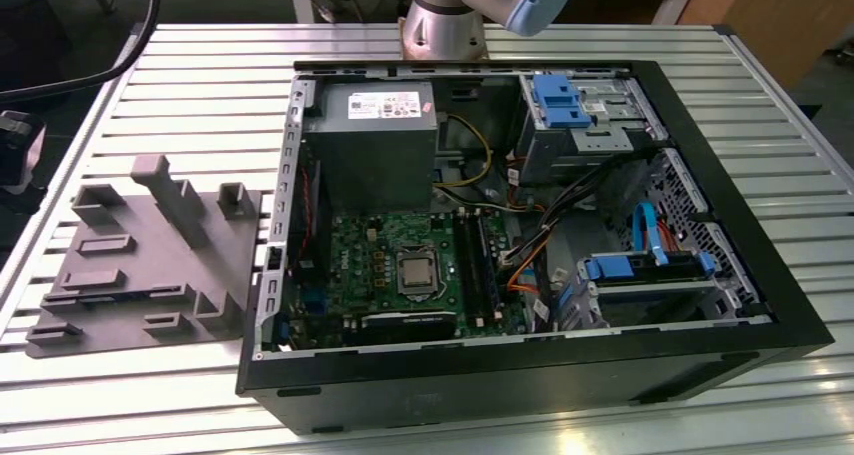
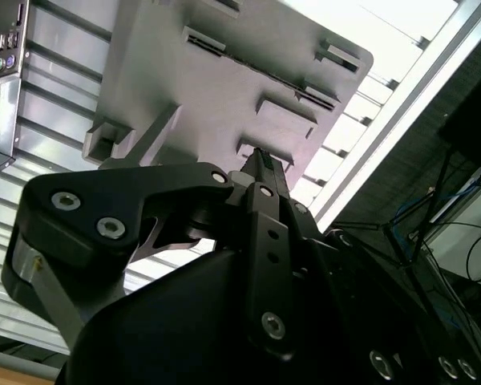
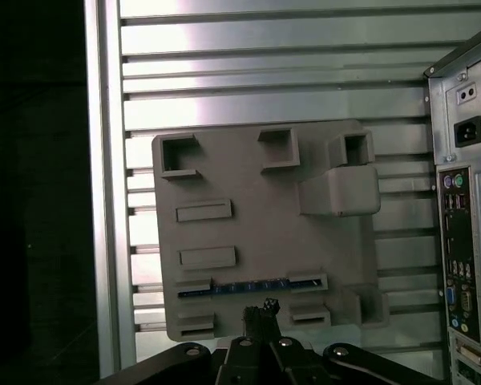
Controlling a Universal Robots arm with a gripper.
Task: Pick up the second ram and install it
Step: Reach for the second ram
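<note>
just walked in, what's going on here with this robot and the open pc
A robot arm stands by an open computer case on a slatted table. Its gripper, shut and holding nothing, hangs over a grey tray next to the case. A memory stick lies in one of the tray's slots, close to the gripper, not yet picked up.

The arm rises at the table's far edge in the exterior view, and both wrist views show its gripper aimed downward, jaws closed together on nothing.
</note>
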